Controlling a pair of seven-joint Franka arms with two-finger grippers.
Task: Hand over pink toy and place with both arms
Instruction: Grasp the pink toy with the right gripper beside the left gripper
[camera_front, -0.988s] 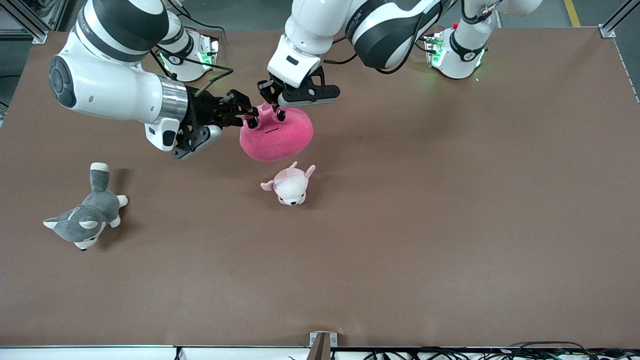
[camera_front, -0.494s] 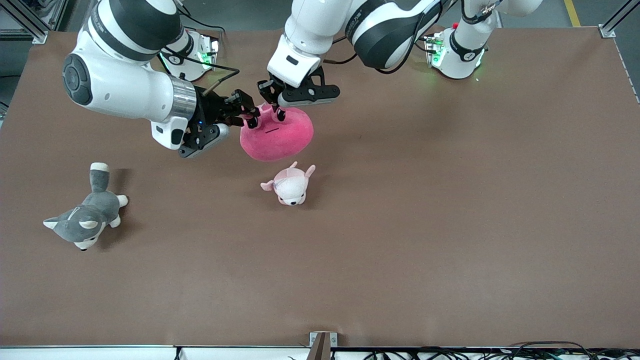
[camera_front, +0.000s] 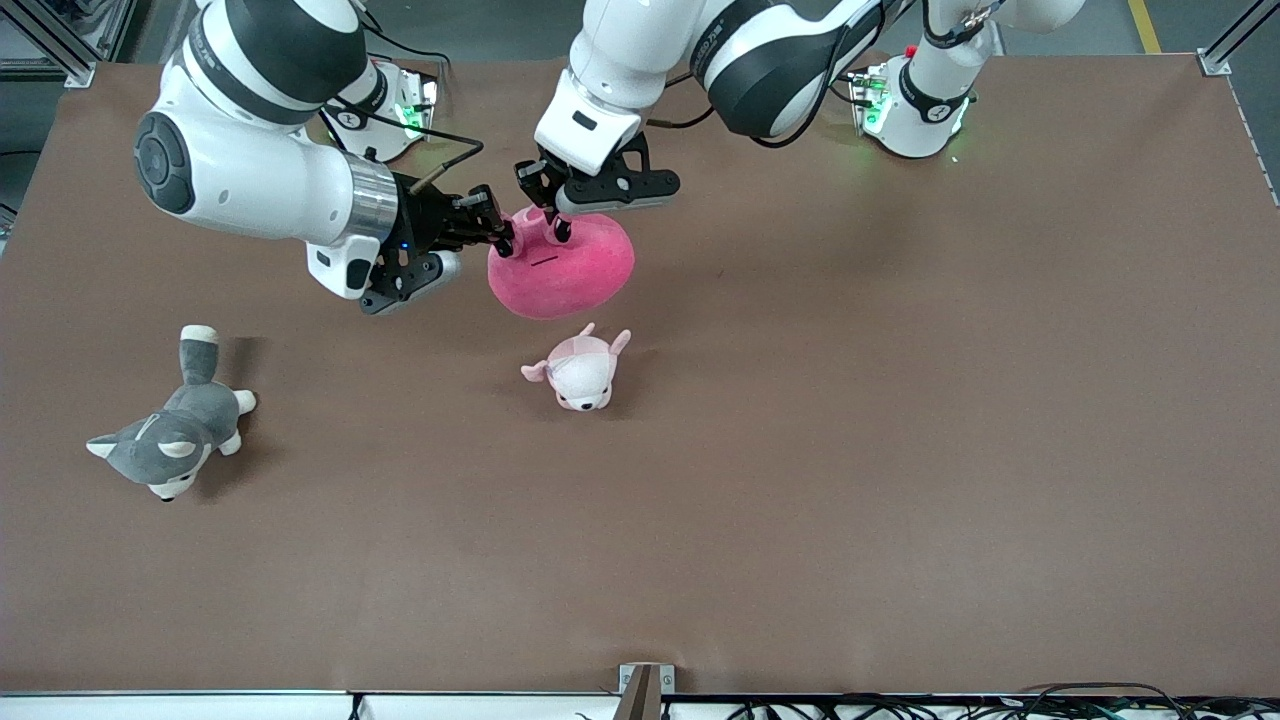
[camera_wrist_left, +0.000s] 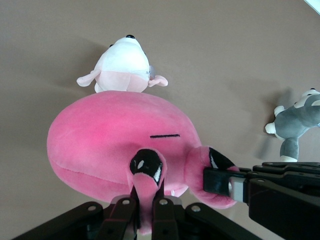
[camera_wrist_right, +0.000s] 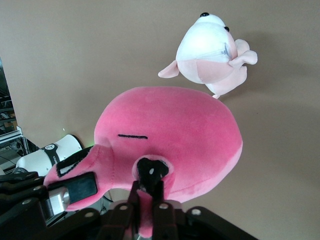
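Observation:
The pink toy (camera_front: 562, 272) hangs over the table's middle, held between both grippers. My left gripper (camera_front: 550, 222) comes down from above and is shut on one of its stubby stalks, which ends in a dark eye; the left wrist view shows the jaws (camera_wrist_left: 146, 195) pinching that stalk of the toy (camera_wrist_left: 110, 135). My right gripper (camera_front: 503, 238) reaches in from the right arm's end and is shut on the other stalk. In the right wrist view its jaws (camera_wrist_right: 148, 194) clamp the stalk of the toy (camera_wrist_right: 175, 125).
A small pale pink-and-white plush (camera_front: 580, 372) lies on the table just nearer to the front camera than the toy; it also shows in the left wrist view (camera_wrist_left: 122, 65) and the right wrist view (camera_wrist_right: 210, 55). A grey-and-white husky plush (camera_front: 170, 440) lies toward the right arm's end.
My right gripper has moved in toward the toy and closed on its stalk. The toy has shifted slightly toward the left arm's end. The left gripper has stayed put.

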